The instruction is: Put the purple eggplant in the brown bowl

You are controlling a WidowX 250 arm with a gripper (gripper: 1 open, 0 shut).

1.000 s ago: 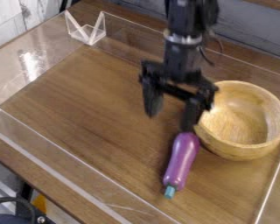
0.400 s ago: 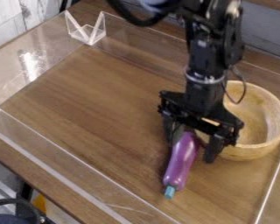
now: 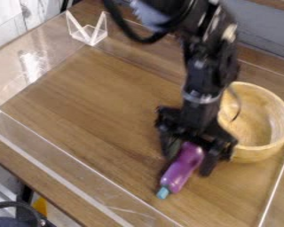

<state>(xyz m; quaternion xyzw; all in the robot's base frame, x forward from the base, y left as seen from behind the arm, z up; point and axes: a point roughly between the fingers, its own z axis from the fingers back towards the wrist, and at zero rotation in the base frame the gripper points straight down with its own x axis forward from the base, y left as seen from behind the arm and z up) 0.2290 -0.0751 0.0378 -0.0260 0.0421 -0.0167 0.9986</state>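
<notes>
The purple eggplant lies on the wooden table near the front, its teal stem end pointing toward me. My gripper is down over the eggplant's upper half, open, with one black finger on the left side and the other on the right. The eggplant sits between the fingers; I cannot tell whether they touch it. The brown bowl stands just right of the gripper, partly hidden by the arm, with nothing visible inside.
A clear plastic wall runs around the table along the front and left. A small clear stand sits at the back left. The table's front edge is close to the eggplant's stem end.
The gripper came forward and down from beside the bowl to straddle the eggplant. The eggplant has shifted slightly and now lies a bit more slanted. The jaws stayed open.
</notes>
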